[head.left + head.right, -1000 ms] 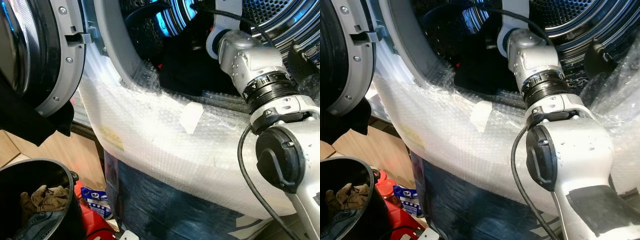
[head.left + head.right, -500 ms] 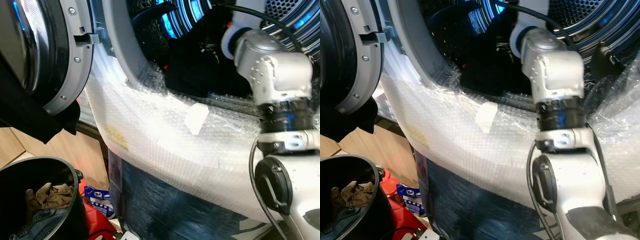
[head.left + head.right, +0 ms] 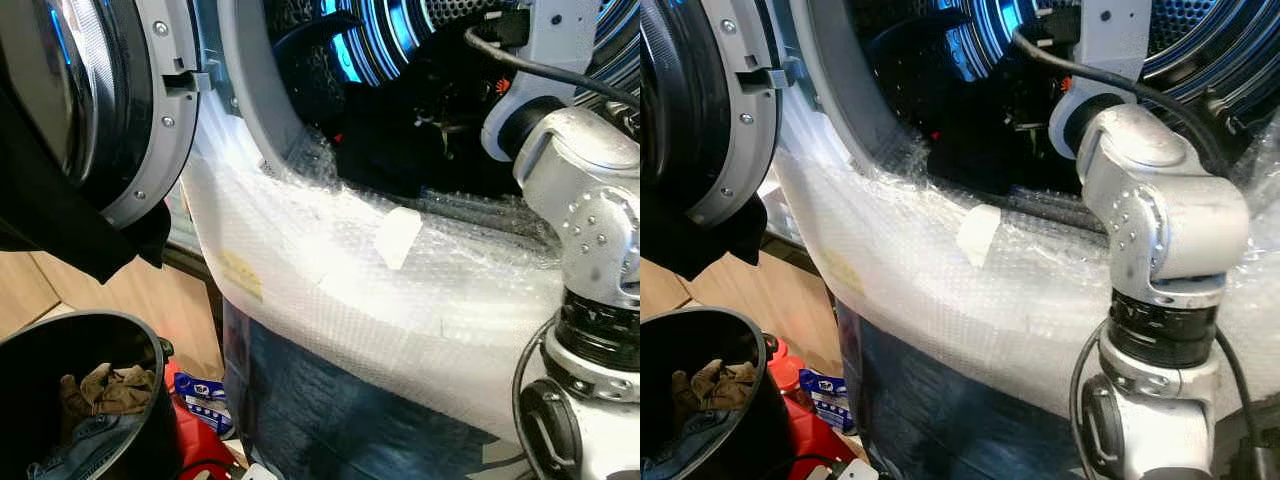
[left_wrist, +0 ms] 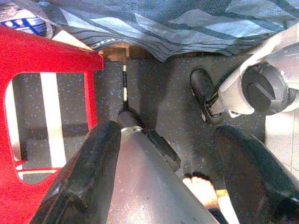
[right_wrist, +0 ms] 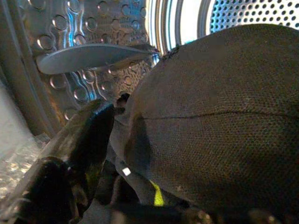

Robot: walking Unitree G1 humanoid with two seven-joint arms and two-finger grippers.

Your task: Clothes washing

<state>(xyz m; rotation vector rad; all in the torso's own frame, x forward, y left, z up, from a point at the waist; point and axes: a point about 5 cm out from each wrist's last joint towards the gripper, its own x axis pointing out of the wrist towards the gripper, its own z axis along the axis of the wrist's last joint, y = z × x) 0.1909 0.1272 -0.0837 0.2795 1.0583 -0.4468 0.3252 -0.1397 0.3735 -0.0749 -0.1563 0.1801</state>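
Note:
The washing machine's drum [image 3: 400, 40] stands open, and a dark garment [image 3: 400, 140] lies in its mouth. My right arm [image 3: 590, 190] reaches up into the drum. In the right wrist view my right gripper [image 5: 173, 126] is inside the drum and looks open. One finger [image 5: 88, 135] is clear, while the dark garment [image 5: 210, 116] bulges over the other and hides it. My left gripper [image 4: 166, 130] hangs open low over the dark floor, holding nothing.
The round door [image 3: 110, 100] is swung open on the left, with black cloth [image 3: 60, 230] hanging from it. Bubble wrap [image 3: 400, 290] covers the machine's front. A black basket [image 3: 150, 350] holding clothes [image 3: 105, 385] stands at lower left beside a red stool [image 4: 42, 56].
My right arm has shifted at about the same height in the drum, its elbow now nearer the camera. The view has shifted slightly; the basket and door stay in place.

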